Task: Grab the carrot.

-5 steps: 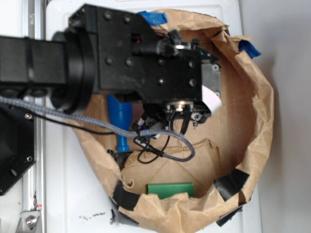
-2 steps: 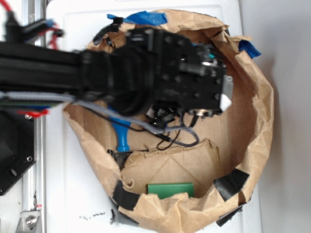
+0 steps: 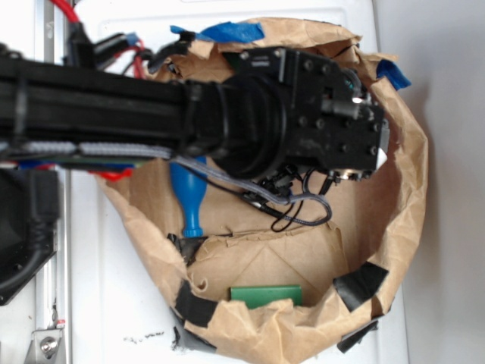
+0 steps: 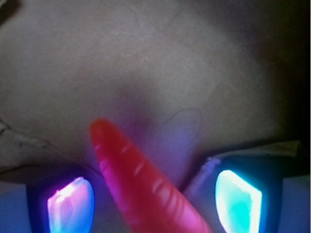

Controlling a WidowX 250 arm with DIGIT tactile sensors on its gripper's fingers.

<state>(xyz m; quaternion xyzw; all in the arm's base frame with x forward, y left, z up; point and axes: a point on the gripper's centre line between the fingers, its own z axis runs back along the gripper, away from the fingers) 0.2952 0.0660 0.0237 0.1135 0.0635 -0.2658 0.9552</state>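
Observation:
The carrot (image 4: 146,179) appears only in the wrist view, as a ridged orange-red cone lying on the brown paper floor. Its tip points up and to the left, and its thick end runs off the bottom edge. My gripper (image 4: 154,201) is open and straddles it. The glowing left pad (image 4: 70,204) and right pad (image 4: 238,199) stand on either side with gaps to the carrot. In the exterior view the black gripper body (image 3: 341,129) points down into the bag and hides the carrot.
A crumpled brown paper bag wall (image 3: 409,189) rings the work area. A blue bottle-shaped toy (image 3: 189,201) lies at the left inside it. A flat green block (image 3: 265,294) lies at the front. Black cables (image 3: 299,208) hang below the wrist.
The arm has reached further right across the bag, and the gripper body now sits near the bag's right side. The blue toy and the green block have not moved.

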